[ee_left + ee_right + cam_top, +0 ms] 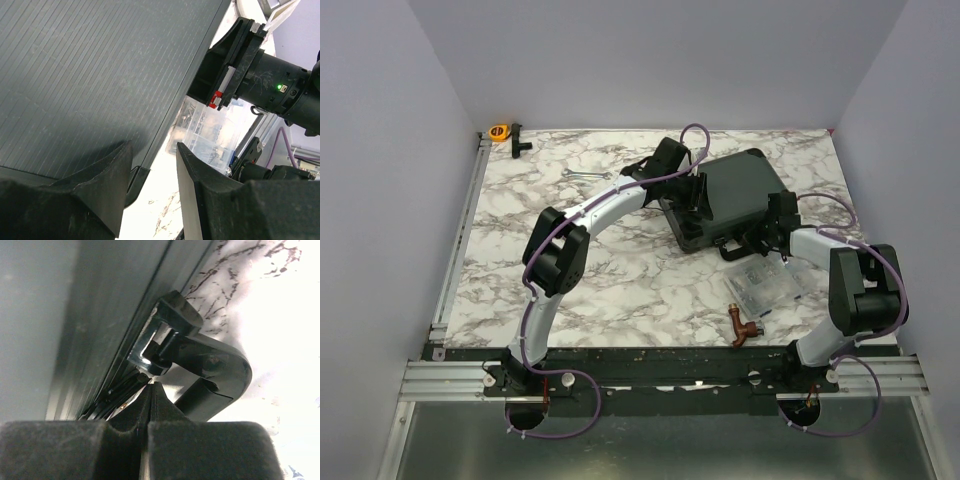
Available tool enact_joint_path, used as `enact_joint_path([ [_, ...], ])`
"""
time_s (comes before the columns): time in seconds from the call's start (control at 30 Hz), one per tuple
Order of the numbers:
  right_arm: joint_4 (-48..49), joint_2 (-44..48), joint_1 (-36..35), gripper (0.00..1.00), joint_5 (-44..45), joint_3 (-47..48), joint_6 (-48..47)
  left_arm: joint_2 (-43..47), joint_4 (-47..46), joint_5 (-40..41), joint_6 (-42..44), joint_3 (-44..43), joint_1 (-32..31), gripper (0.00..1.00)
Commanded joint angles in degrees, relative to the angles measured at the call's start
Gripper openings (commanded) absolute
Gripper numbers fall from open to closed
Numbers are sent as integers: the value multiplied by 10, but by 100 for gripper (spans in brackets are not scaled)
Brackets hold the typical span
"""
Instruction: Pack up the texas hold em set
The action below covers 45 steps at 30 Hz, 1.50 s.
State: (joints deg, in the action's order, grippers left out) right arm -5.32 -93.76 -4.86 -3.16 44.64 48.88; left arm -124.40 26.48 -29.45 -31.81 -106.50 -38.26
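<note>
The black briefcase (pixel 735 185) of the texas hold em set lies closed on the marble table, right of centre. My left gripper (pixel 698 200) hovers at its left side; in the left wrist view the ribbed lid (pixel 90 75) fills the upper left of the frame and the left gripper (pixel 154 170) has a narrow gap with the case's edge and bright table showing in it. My right gripper (pixel 767 235) is at the case's near edge. It (pixel 151 387) is shut, tips pressed together just under the handle (pixel 220 375) where it hinges on the case. Chips, cards and discs are hidden.
A clear plastic compartment box (pixel 760 287) lies just in front of the case, also seen past the lid (pixel 210 130). A brown pipe fitting (pixel 745 328) is near the front edge. An orange tape measure (pixel 499 131) sits at the far left corner.
</note>
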Motion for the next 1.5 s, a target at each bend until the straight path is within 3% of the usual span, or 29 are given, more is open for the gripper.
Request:
enact_joint_path([
  [0.0,4,-72,-2,1,97,-22,53,-44,103,19,10,27,-7,42],
  [0.17,17,-60,-2,1,36,-11,23,-39,110,27,15,25,-7,42],
  [0.43,-54,128,-2,3,61,-3,-108,14,162,61,45,-25,-7,48],
  [0.67,-157,255,-2,21,91,72,-175,134,175,59,48,-13,28,62],
  [0.83,-169,346,-2,45,78,114,-195,273,140,61,41,66,74,78],
  [1.03,-158,422,-2,70,93,146,-209,430,115,110,50,131,127,84],
  [1.27,-163,455,-2,87,121,173,-228,620,20,227,57,225,143,88],
  [1.47,-92,510,-2,94,102,143,-253,726,-56,318,68,288,143,93],
])
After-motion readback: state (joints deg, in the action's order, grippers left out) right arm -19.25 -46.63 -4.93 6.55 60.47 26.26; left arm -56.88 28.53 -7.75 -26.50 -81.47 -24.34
